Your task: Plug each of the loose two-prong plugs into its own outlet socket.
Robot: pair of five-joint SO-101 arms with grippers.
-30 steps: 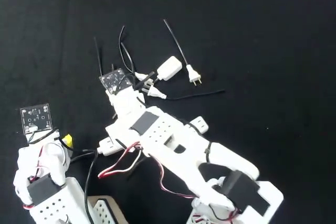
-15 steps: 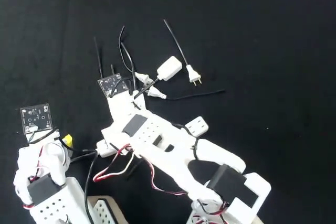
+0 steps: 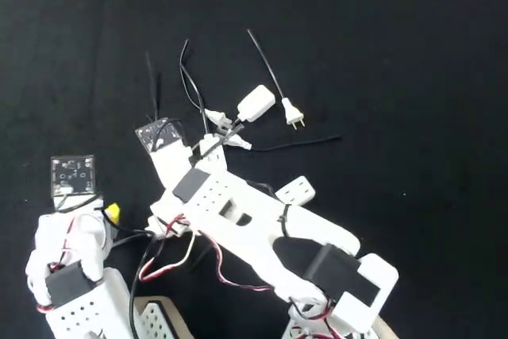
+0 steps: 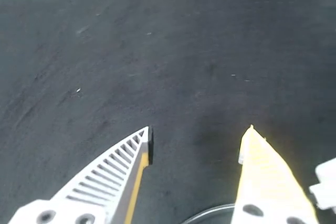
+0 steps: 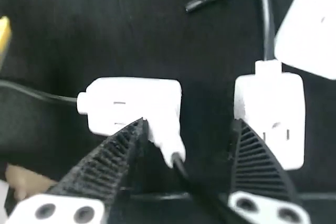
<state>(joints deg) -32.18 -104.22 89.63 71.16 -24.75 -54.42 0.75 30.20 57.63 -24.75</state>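
Plug (image 3: 291, 110) with the long cord (image 3: 266, 62) lies out on the tabletop (image 3: 413, 77), prongs pointing back toward my arms, cord trailing away; my right claw (image 5: 189, 124) is released, flanked closely by one socket (image 5: 131, 106) and a second socket (image 5: 270, 119); left claw (image 4: 199, 129), released too, sits over bare tabletop; I judge the right arm (image 3: 238, 212) nearer to that plug.

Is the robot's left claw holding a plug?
No, the left gripper is open, with bare black table showing in the gap.
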